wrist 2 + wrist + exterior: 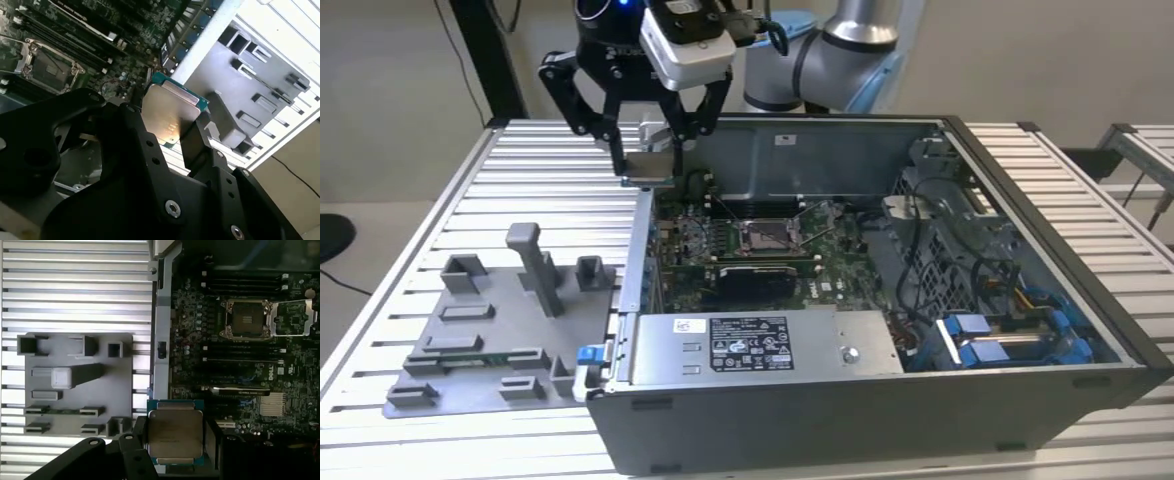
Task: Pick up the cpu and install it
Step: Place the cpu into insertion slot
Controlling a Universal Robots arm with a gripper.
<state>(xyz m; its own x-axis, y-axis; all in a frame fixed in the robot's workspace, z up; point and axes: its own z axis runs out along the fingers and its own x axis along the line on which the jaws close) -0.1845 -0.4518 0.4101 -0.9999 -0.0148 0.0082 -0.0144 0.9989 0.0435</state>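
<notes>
First wrist view puts the end effector point(175, 440) nearest, its two black fingers point(139, 436) clamped on opposite edges of the cpu point(175, 432), whose pale metal top faces up. The chip hangs in the air, level, over the side wall of the computer case point(160, 315) and the edge of the green motherboard point(200, 365). Beyond it on the board, well apart from the chip, lies the dark square socket point(246, 318), with its metal frame swung open beside it. Outside the wall, the grey fixture point(75, 385) sits on the ribbed table point(75, 290). In the exterior view the cpu point(650, 165) is held above the case's far corner on the exterior view's left.
</notes>
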